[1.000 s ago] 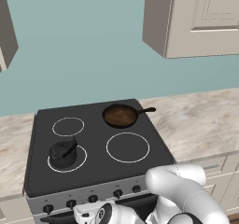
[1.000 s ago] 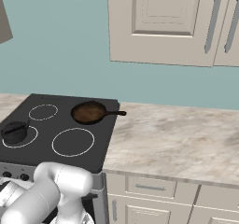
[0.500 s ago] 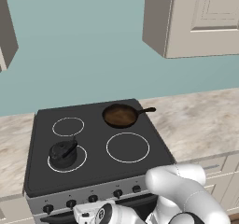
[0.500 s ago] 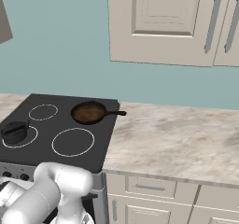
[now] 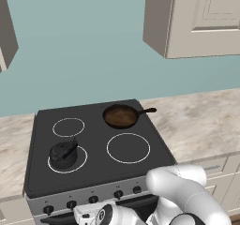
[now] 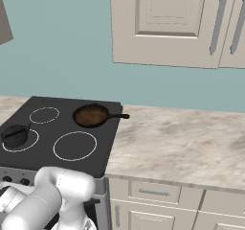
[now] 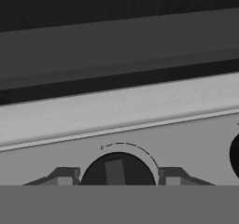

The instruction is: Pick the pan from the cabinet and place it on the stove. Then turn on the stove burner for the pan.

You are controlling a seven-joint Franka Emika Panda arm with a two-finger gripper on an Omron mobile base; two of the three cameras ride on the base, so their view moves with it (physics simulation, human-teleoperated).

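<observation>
Pan (image 5: 121,116) seen on stove (image 5: 96,171), seated on rear right burner ring, handle pointed right toward counter (image 6: 177,143). Kettle (image 5: 63,153) noted on front left ring. Gripper (image 7: 116,174) held at stove front panel, fingertips (image 7: 65,176) flanking black knob (image 7: 117,169); contact with knob cannot be told.

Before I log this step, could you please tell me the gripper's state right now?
Gripper: fingers either side of a black stove knob; whether they already pinch it cannot be told.
</observation>
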